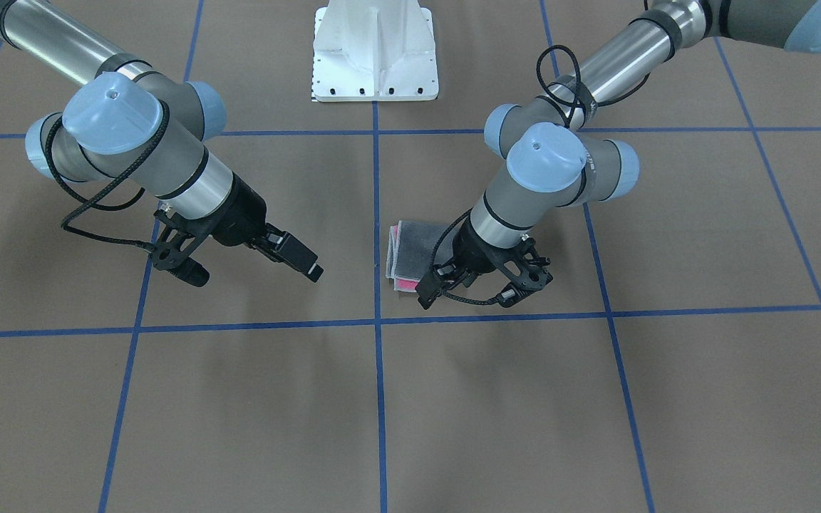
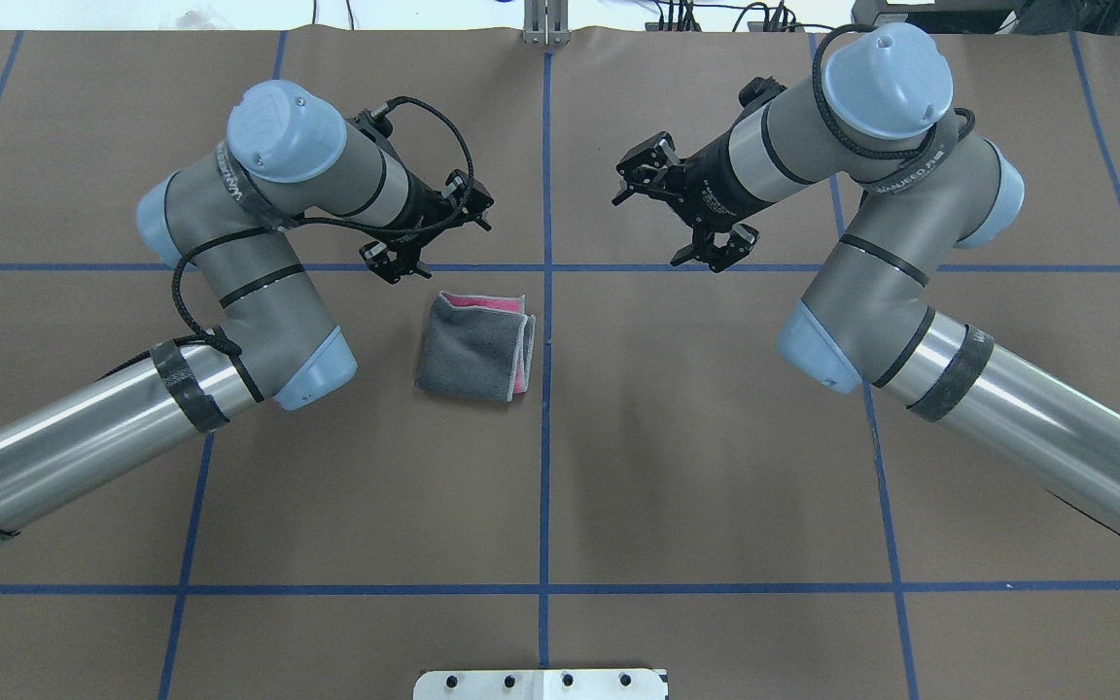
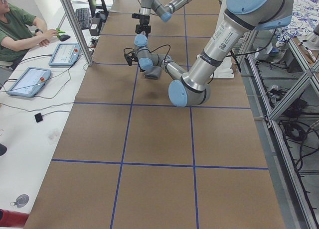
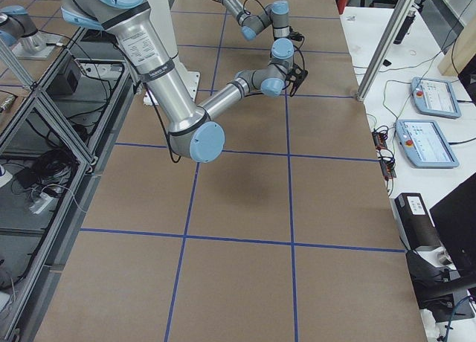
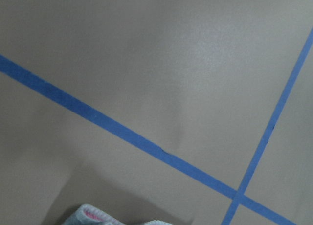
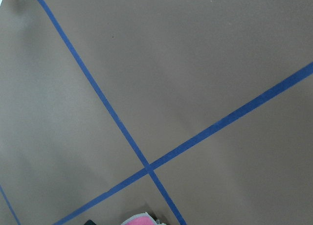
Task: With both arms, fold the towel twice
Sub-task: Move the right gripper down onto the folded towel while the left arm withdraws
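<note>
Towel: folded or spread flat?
Folded: the towel is a compact grey bundle, pink layers showing stacked along two edges.

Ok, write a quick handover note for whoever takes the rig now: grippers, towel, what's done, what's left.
Left gripper: empty, near the far edge of the towel; open.
Right gripper: empty, well clear of it; open.
Towel: flat on the table, a compact grey square with pink at two edges, just on the robot's left of the centre tape line.
Done: both folds, by the look of it.
Left: probably grasping and lifting the towel.
</note>
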Tool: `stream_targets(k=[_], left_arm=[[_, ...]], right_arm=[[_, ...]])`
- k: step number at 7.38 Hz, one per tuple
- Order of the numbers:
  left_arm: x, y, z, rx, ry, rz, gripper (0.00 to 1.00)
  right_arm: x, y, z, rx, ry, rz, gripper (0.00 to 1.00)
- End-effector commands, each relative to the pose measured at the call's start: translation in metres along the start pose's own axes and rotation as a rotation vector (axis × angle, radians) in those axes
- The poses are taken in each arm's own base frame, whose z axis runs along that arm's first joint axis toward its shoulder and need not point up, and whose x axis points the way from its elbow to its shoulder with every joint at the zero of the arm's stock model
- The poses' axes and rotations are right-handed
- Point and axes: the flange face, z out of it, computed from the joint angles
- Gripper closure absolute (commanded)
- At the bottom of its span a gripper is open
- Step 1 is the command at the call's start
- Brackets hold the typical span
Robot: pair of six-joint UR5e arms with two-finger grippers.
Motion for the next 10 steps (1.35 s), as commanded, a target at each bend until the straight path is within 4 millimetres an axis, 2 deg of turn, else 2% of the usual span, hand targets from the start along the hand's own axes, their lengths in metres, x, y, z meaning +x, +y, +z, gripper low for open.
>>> stream_targets(k=[1,2,3,4,6,7,9,10], left_arm=[[0.0,-0.053,-0.03,0.017,0.004,-0.035,0.18],[-0.002,-0.076,-0.047,0.017,0.009,-0.029,0.23],[-0.005,-0.096,-0.06,0.032,0.011,0.006,0.01],[-0.017,-0.114,-0.063,0.049,-0.002,0.007,0.01],[-0.034,-0.149,-0.08,0.029,-0.018,0.027,0.01],[-0.038,-0.158,-0.083,0.033,-0.021,0.042,0.01],[-0.042,-0.167,-0.084,0.042,-0.027,0.031,0.01],[-0.045,-0.172,-0.084,0.044,-0.032,0.025,0.01]], right_arm=[[0.002,0.029,0.021,-0.035,0.017,-0.04,0.0],[0.007,0.048,0.038,-0.036,0.026,-0.099,0.0],[0.013,0.073,0.061,-0.014,0.034,-0.136,0.0],[0.012,0.096,0.081,-0.006,0.038,-0.168,0.0],[-0.024,0.134,0.119,-0.043,0.054,-0.195,0.0],[-0.043,0.139,0.135,-0.04,0.064,-0.209,0.01],[-0.045,0.143,0.148,0.034,0.053,-0.296,0.99],[-0.041,0.14,0.156,0.043,0.068,-0.335,1.0]])
